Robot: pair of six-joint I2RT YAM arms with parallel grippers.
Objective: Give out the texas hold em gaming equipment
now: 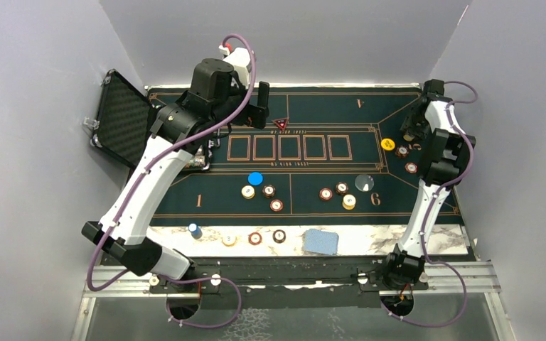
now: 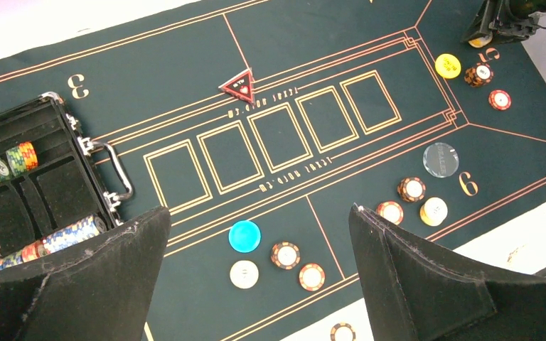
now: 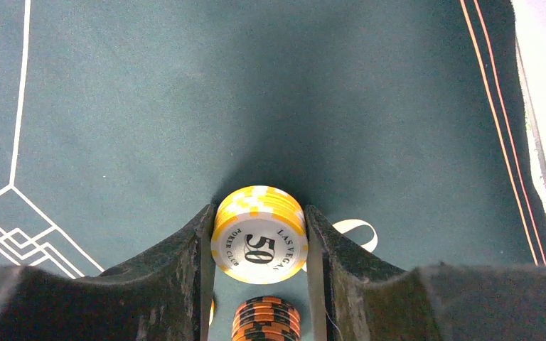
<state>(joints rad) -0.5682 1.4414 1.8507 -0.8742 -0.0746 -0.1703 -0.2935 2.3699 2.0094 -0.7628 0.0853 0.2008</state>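
**Right arm gripping yellow chips at seat 5, left arm idle and open**

- Right gripper (image 3: 259,217): jaws clamped on a small stack of yellow 50 chips (image 3: 259,238), pads on both sides. It is over the green mat (image 3: 256,85) at the far right, by the "5". Can't tell whether the stack touches the felt.
- An orange chip stack (image 3: 265,320) sits just below the held one in the wrist view.
- Left gripper (image 2: 259,213): jaws fully spread, nothing between them, up above the mat beside the open black case (image 2: 117,177). Chip rolls (image 2: 3,167) are in the case.
- On the mat:
  - red triangle marker (image 2: 239,85) above the five card boxes
  - blue disc (image 2: 244,236) with three chips (image 2: 285,255) at seat 1
  - clear disc (image 2: 441,159) with three chips (image 2: 411,189) at seat 6
  - yellow disc (image 2: 448,65) at seat 5
- Blue-backed cards (image 1: 320,241) lie on the marble strip at the near edge.
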